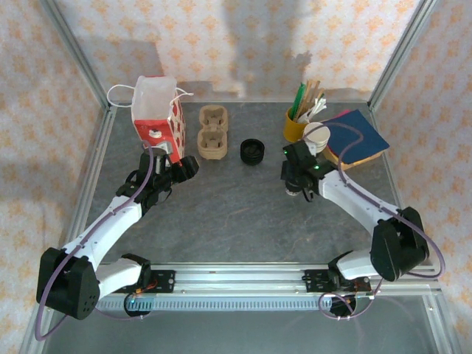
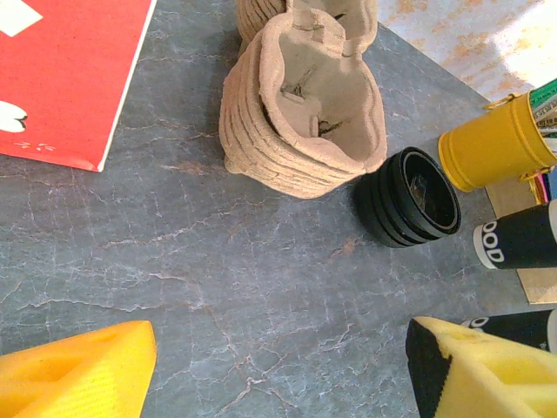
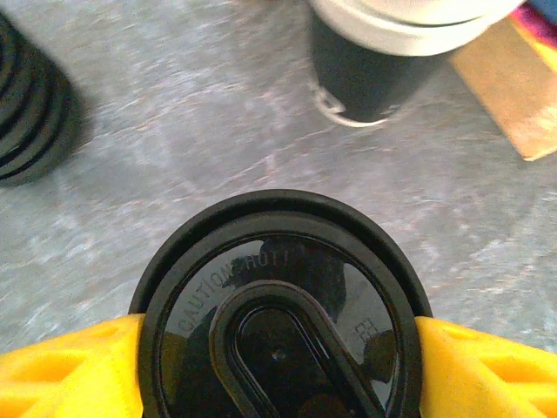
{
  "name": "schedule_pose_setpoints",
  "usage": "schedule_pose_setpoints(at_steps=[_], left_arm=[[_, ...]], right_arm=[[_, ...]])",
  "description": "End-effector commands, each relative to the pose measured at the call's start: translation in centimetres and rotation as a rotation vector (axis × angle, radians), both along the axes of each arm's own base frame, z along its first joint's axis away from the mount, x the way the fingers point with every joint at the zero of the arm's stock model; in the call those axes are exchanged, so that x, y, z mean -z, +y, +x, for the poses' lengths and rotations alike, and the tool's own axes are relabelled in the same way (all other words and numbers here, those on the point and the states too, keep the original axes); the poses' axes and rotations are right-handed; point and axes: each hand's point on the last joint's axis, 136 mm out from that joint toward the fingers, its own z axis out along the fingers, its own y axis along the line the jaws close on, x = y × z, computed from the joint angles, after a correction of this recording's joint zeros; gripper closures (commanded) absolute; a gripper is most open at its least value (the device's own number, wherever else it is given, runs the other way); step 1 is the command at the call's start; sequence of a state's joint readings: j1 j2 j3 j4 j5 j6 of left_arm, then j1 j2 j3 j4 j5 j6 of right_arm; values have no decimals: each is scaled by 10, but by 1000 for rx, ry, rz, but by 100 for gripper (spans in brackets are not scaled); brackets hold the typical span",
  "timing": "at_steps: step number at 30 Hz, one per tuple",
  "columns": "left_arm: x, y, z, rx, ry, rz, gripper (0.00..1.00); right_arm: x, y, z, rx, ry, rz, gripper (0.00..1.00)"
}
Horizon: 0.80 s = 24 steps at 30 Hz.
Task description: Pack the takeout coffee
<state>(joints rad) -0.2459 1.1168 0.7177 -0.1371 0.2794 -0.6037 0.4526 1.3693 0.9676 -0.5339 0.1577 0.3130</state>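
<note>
Indoors, grey table (image 1: 236, 214), floral walls (image 1: 243, 44), left pincer (image 2: 278, 370) spread, right pincer (image 3: 277, 366) pinching takeout coffee (image 3: 261, 279)

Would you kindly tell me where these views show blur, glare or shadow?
Right wrist view: the takeout coffee is crisp, its lid glossy, the table and dark cup behind smeared; left wrist view: sharp, but the wallpaper corner is washed out; top external view: soft shadows on the back wall.
</note>
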Motion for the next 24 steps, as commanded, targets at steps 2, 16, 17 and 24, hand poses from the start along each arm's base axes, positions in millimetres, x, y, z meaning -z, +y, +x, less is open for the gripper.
schedule_pose_setpoints(at_steps=[2,16,17,24], left_arm=[[-11,2,8,-11,-30,-5,22],[-22,-7,10,13,-48,-59,23],[-23,-7,10,13,-50,-59,23],[-29,-10,10,27,-59,-73,23]], right_arm=[[-3,-39,-4,110,-15,-24,26],[-3,-143,4,404,-40,-65,26],[-7,-147,5,420,-53,-60,26],[-5,-164,6,474,-59,-52,25]])
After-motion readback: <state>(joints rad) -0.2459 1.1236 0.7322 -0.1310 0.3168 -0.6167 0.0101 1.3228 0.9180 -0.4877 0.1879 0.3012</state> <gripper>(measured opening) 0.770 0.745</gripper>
